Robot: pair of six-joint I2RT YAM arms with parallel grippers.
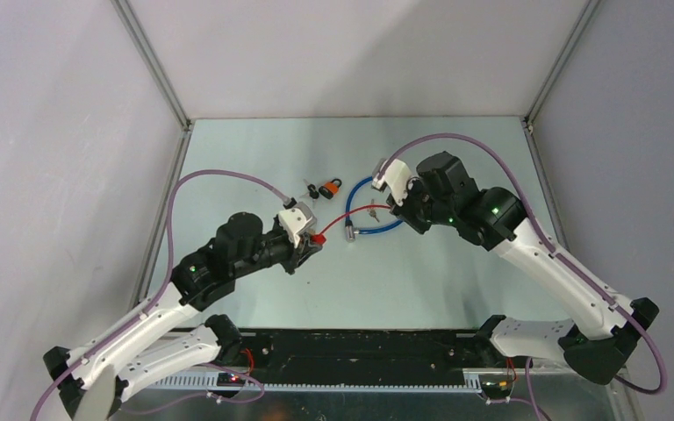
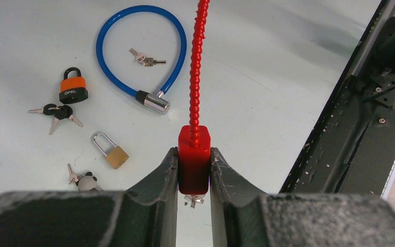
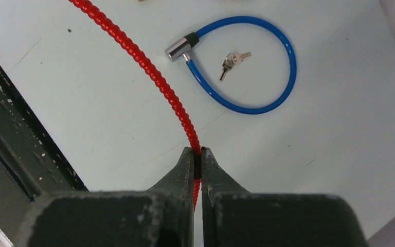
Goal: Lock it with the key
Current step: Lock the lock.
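From above, the left tool [image 1: 310, 242] holds the red lock body [image 1: 319, 238] near the middle of the table [image 1: 456, 158]. The red cable [image 1: 344, 215] runs off from it toward the right tool [image 1: 392, 203], which hangs over the blue cable lock [image 1: 377, 230]. An orange padlock [image 1: 333, 186] lies just beyond. Down to the left wrist view: the tool is clamped on the red block from both sides, with the cable rising straight out of its top. A small metal piece [image 2: 194, 200] peeks out beneath the block, quite possibly the key, though too much is hidden to be sure. A brass padlock [image 2: 110, 151] lies off to the side, well apart. Over to the right wrist view: the fingers are pinched tight on the red cable, which runs down into the gap between them. The blue loop lies beyond, with a pair of keys [image 3: 232, 60] inside it. Whether the grip is at the cable's very tip cannot be told. So both ends of the job are in hand, and this looks like the bring-it-together step. Next, the right arm must curl the cable round and line its end up squarely with the socket in the body. The left arm has to hold the block dead steady for that, and only then can a key be turned.
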